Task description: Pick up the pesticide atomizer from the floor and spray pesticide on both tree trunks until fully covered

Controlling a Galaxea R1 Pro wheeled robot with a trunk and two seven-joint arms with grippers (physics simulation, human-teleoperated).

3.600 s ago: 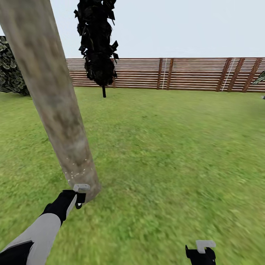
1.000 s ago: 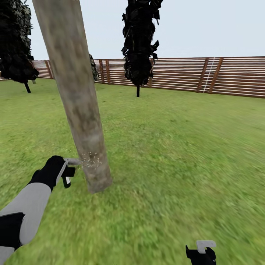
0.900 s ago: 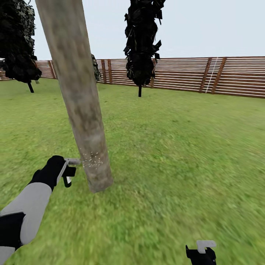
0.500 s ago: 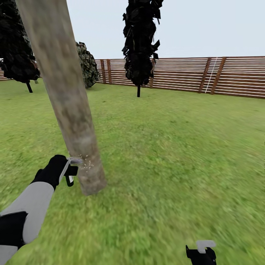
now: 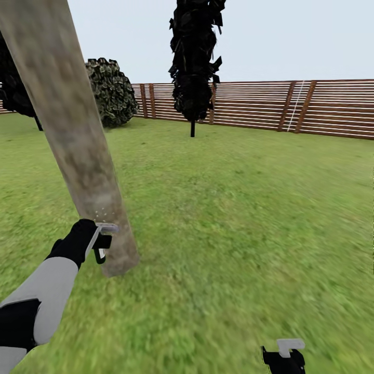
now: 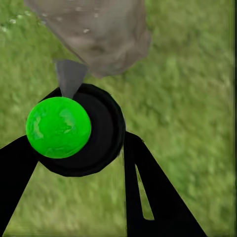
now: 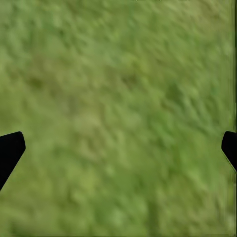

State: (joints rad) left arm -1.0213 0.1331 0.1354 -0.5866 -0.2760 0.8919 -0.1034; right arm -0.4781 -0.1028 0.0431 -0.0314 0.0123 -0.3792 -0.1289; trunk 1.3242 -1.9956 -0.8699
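Observation:
A thick mottled tan-grey tree trunk (image 5: 72, 140) rises leaning at the head view's left, out of the lawn (image 5: 234, 218). My left gripper (image 5: 101, 242) is shut on the pesticide atomizer (image 5: 99, 253), a small dark bottle with a white patch, held right beside the trunk's base. From the left wrist the atomizer (image 6: 74, 131) is a black round body with a bright green top, its grey nozzle aimed at the trunk (image 6: 98, 34). A few white pesticide specks (image 5: 104, 213) dot the bark just above the gripper. My right gripper (image 5: 284, 354) hangs open over bare grass (image 7: 118, 98).
A dark narrow cypress-like tree (image 5: 192, 62) stands mid-lawn ahead. A round dark bush (image 5: 110, 91) sits by the brown slat fence (image 5: 291, 106), which closes off the back. Grass stretches wide to the right of the trunk.
The whole view has shifted: the trunk now sits further left and the bush behind it shows. The left gripper stays at the trunk's base with the atomizer. Fewer specks show.

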